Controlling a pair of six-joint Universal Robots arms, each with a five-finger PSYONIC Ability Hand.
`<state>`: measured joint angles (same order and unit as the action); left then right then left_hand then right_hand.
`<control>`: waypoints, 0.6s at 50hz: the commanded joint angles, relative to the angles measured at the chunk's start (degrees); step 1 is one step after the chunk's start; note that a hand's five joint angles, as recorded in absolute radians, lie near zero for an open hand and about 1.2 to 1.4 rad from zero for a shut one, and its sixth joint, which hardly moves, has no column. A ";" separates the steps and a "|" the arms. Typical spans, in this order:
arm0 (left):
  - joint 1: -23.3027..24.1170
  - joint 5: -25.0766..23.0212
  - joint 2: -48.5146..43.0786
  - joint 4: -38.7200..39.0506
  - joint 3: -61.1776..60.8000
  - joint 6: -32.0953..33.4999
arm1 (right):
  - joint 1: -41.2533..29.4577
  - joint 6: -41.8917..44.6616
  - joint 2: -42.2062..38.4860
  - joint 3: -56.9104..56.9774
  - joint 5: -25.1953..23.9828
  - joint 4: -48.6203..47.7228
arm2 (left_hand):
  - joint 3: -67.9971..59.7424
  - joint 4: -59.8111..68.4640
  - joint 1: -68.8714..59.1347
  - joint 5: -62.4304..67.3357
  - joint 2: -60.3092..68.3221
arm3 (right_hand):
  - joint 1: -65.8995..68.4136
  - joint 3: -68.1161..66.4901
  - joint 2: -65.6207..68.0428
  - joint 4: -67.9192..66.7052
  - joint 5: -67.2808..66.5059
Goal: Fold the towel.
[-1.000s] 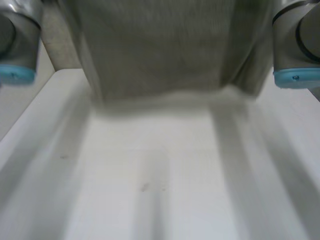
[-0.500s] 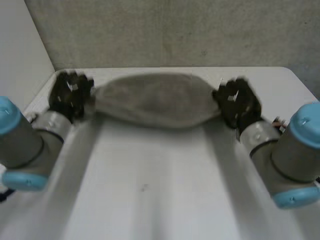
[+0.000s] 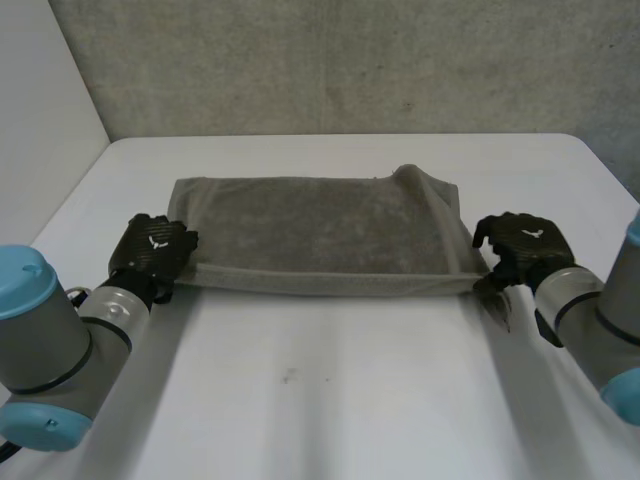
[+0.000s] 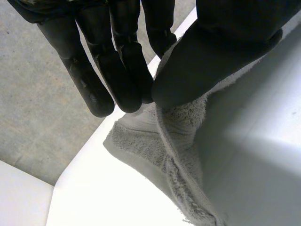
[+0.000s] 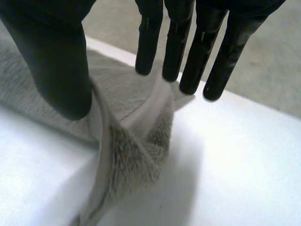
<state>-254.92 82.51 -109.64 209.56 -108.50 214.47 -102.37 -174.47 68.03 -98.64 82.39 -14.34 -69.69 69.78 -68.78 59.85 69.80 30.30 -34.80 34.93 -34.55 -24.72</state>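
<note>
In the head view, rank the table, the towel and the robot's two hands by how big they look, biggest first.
1. The table.
2. The towel.
3. The left hand and the right hand look about the same size, so I can't rank them.

plain grey-brown towel (image 3: 320,235), white table (image 3: 330,400), speckled grey wall (image 3: 350,60).

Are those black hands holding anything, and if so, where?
Yes, the towel: the left hand pinches its near left corner, the right hand is open by its near right corner.
</note>
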 commanded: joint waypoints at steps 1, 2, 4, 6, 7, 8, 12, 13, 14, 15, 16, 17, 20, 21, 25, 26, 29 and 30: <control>-0.05 -0.06 0.40 0.05 -1.19 -0.28 | 2.44 -7.81 -0.79 -1.03 -0.65 4.41 | -10.31 10.22 -11.22 10.15 10.20 | -3.56 8.06 -8.20 7.81 7.99; -0.05 -0.06 0.40 0.05 -1.19 -0.28 | 2.44 -7.81 -0.88 -1.29 -0.65 5.19 | -10.31 10.22 -11.22 10.15 10.20 | -3.73 8.23 -8.36 7.98 8.15; -0.05 -0.06 0.40 0.05 -1.19 -0.28 | 2.53 -7.81 -0.97 -1.82 -0.65 5.46 | -10.31 10.22 -11.22 10.15 10.20 | -3.56 8.06 -8.20 7.81 7.99; -0.05 -0.06 0.40 0.05 -1.19 -0.28 | 2.61 -7.81 -1.49 -2.52 -0.65 5.37 | -10.31 10.22 -11.22 10.15 10.20 | -1.89 6.39 -6.52 6.14 6.31; -0.05 -0.06 0.40 0.05 -1.19 -0.28 | 2.61 -7.81 -1.50 -2.52 -0.65 5.37 | -10.31 10.22 -11.22 10.15 10.20 | -1.88 6.38 -6.51 6.13 6.31; -0.14 -0.15 0.40 0.05 -1.19 -0.28 | 2.61 -7.72 -2.11 -2.69 -0.65 5.55 | -10.31 10.22 -11.22 10.15 10.20 | -0.54 5.04 -5.18 4.80 4.97; -0.23 -0.06 0.31 0.05 -1.19 -0.28 | 2.79 -7.72 -2.81 -3.31 -0.65 5.55 | -10.31 10.22 -11.22 10.15 10.20 | 10.40 -5.90 5.76 -6.15 -5.97; -0.23 -0.06 0.22 0.05 -1.19 -0.28 | 3.14 -7.55 -2.81 -3.75 -0.74 5.37 | -10.31 10.22 -11.22 10.15 10.20 | 19.89 -15.39 15.26 -15.64 -15.47; -0.23 -0.15 -0.04 0.05 -1.19 -0.28 | 3.49 -7.37 -2.81 -4.10 -1.00 5.29 | -10.31 10.22 -11.22 10.15 10.20 | 39.47 -34.97 34.84 -35.22 -35.04; -0.23 -0.15 -0.04 0.05 -1.19 -0.28 | 3.49 -7.37 -2.81 -4.10 -1.00 5.28 | -10.31 10.22 -11.22 10.15 10.20 | 39.67 -35.17 35.03 -35.42 -35.24; -0.23 -0.15 -0.30 0.05 -1.19 -0.28 | 3.75 -6.85 -2.73 -4.28 -1.00 5.11 | -10.31 10.22 -11.22 10.15 10.20 | 49.60 -45.10 44.97 -45.35 -45.18; -0.23 -0.15 -0.31 0.05 -1.19 -0.28 | 3.76 -6.84 -2.73 -4.28 -1.00 5.11 | -10.31 10.22 -11.22 10.15 10.20 | 49.70 -45.20 45.07 -45.45 -45.27; -0.23 -0.15 -0.66 0.14 -1.10 -0.28 | 4.28 -4.65 -2.29 -4.45 -1.18 4.41 | -10.31 10.22 -11.22 10.15 10.20 | 49.70 -45.20 45.07 -45.45 -45.28; -0.23 -0.15 -1.09 0.40 -1.10 -0.28 | 4.46 -2.65 -2.03 -4.63 -1.18 3.71 | -10.31 10.22 -11.22 10.15 10.20 | 49.70 -45.20 45.07 -45.45 -45.28; -0.23 -0.24 -2.15 0.58 -1.01 -0.28 | 4.29 7.18 -1.32 -6.47 -0.65 -1.46 | -7.14 7.05 -8.05 6.98 7.02 | 49.70 -45.20 45.07 -45.45 -45.28; -0.23 -0.41 -2.76 0.67 -0.93 -0.19 | 4.28 7.22 -1.32 -6.47 -0.65 -1.48 | 8.02 -8.11 7.11 -8.18 -8.13 | 49.70 -45.20 45.07 -45.45 -45.28; -0.23 -1.29 -4.17 0.67 -0.23 -0.19 | 3.84 15.27 -0.18 -8.66 0.14 -5.77 | 25.27 -25.36 24.36 -25.43 -25.38 | 49.70 -45.20 45.07 -45.45 -45.28; -0.32 -1.56 -5.04 0.76 0.12 -0.19 | 3.84 18.52 0.08 -9.63 0.40 -7.18 | 26.49 -26.58 25.58 -26.65 -26.61 | 49.70 -45.20 45.07 -45.45 -45.28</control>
<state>-255.15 82.07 -111.85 210.06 -109.42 214.23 -98.11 -169.29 66.61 -104.89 81.71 -14.83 -53.51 53.51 -52.18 43.40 53.25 55.68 -67.71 67.41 -68.21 -55.57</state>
